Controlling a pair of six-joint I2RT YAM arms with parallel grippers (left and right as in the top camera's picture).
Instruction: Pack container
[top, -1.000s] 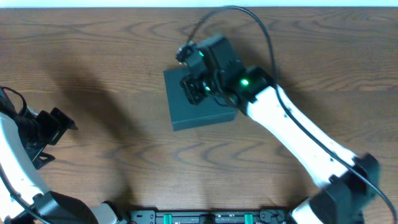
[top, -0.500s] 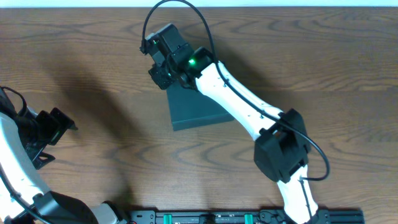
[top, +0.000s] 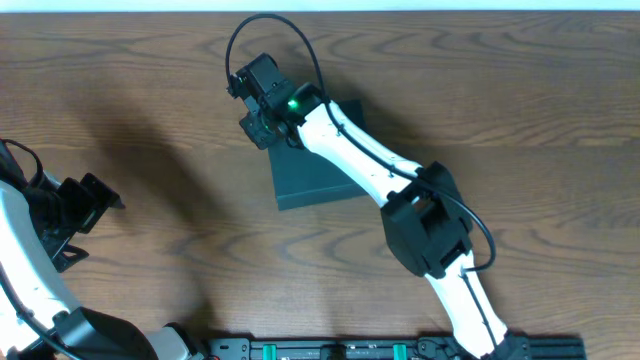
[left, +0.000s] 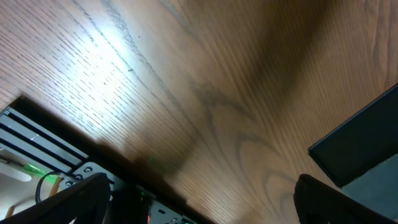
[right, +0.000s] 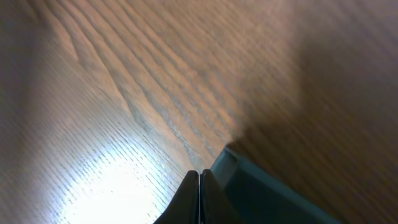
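The container (top: 315, 178) is a dark teal-black square box lying closed on the wooden table, mid-table. My right gripper (top: 258, 130) is at the box's far left corner, fingers pressed together and empty. In the right wrist view the shut fingertips (right: 199, 186) sit just beside the box's corner (right: 261, 190). My left gripper (top: 85, 205) is at the table's left edge, far from the box, open and empty. In the left wrist view its two fingers stand wide apart (left: 199, 202) and a corner of the box (left: 357, 140) shows at the right.
The wooden table (top: 520, 110) is bare apart from the box. The right arm (top: 350, 160) reaches across the box's top. A black rail with green lights (top: 330, 350) runs along the front edge.
My right gripper has moved left, from above the box's top to its far left corner. The arm has swung across the box. The left arm has not moved.
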